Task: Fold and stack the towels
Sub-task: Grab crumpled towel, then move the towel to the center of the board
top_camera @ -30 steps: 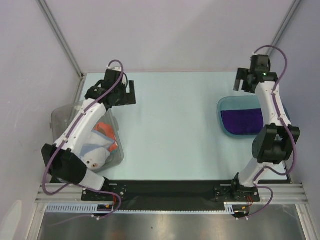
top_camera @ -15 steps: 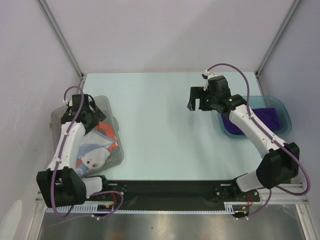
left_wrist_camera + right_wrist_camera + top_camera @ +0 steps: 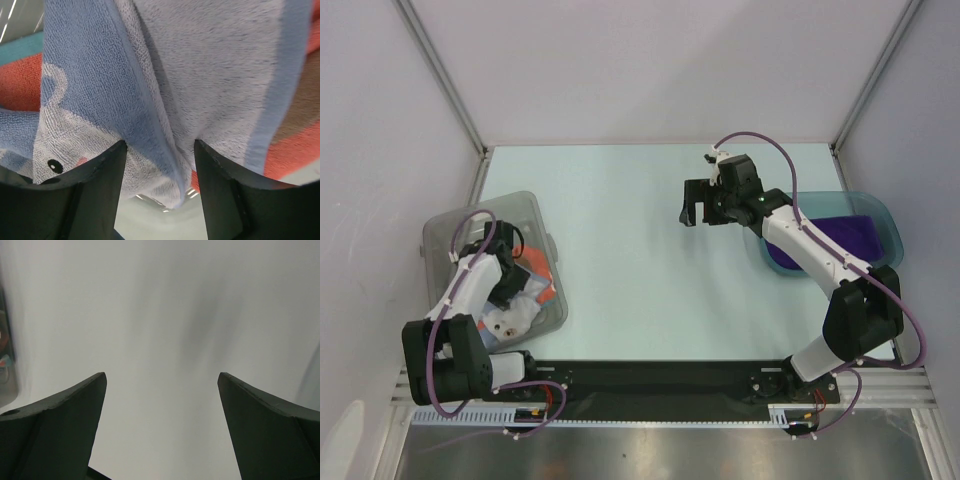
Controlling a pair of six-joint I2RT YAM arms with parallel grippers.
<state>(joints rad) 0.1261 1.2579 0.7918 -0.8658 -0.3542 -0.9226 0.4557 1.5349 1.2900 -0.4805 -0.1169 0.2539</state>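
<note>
1. Left hand is down in the clear bin at 9 o'clock, fingers partly spread either side of a fold of the light blue towel. Can't tell if it's actually pinching.
2. Right hand hangs wide open over the bench, with the purple towel in the teal tray at its 3 o'clock.

Pale green tabletop lies open between clear plastic bin, crowded with soft towels, and teal translucent tray.

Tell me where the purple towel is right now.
In the top view, the purple towel lies inside the teal tray on the right side of the table, partly hidden under the right arm.
</note>
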